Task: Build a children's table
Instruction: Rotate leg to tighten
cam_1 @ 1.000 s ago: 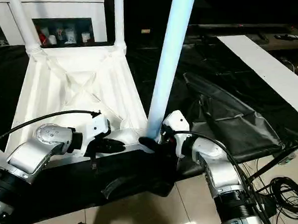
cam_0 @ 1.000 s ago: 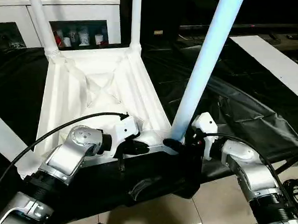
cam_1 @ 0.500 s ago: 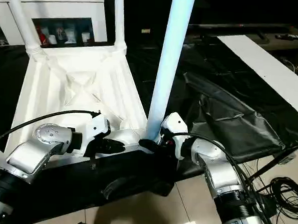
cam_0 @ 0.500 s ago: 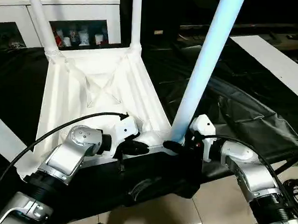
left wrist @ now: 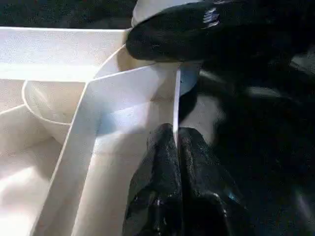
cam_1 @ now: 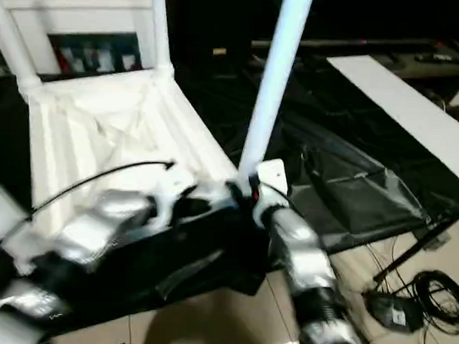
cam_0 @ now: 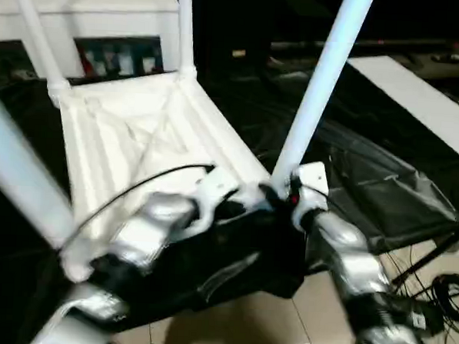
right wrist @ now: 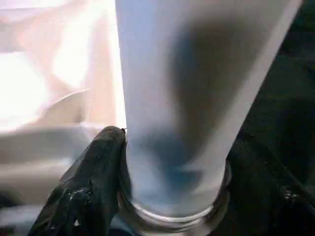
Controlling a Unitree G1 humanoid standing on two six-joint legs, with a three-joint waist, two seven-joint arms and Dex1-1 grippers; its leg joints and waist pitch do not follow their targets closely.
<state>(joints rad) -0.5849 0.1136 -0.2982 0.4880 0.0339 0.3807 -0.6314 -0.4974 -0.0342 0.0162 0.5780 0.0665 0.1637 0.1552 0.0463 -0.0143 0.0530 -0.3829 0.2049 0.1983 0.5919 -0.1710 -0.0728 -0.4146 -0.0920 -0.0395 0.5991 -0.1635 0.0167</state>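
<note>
White plastic forms the tabletop (cam_0: 132, 128), which is laid upside down with its ribbed underside facing up on a table (cam_0: 355, 132) draped in black sheeting. Four white tube legs are seen rising from its corner sockets: one at the far left corner (cam_0: 33, 31), one at the far right corner (cam_0: 183, 27), one at the near right corner (cam_0: 323, 77) and one, heavily blurred, at the near left corner (cam_0: 21, 176). The near right leg is tilted slightly away from the tabletop towards its top. The right end effector (cam_0: 278, 196) is placed at the foot of this leg, and in the right wrist view its black fingers (right wrist: 93, 182) are seen pressed against either side of the tube just above the socket collar, so the leg is being pinched. The left end effector (left wrist: 176, 142) is set at the tabletop's near edge, just beside the same corner; in the left wrist view its two fingers are pressed together on a thin upright rib of the tabletop, with a rounded socket wall beside it. A black cable (cam_0: 144, 179) is seen arching over the left forearm. Beyond the far edge a white cabinet (cam_0: 91, 18) with glass doors is visible, and a coil of black cable (cam_1: 431, 294) lies on the tiled floor (cam_0: 283, 329) past the table's near right corner.
</note>
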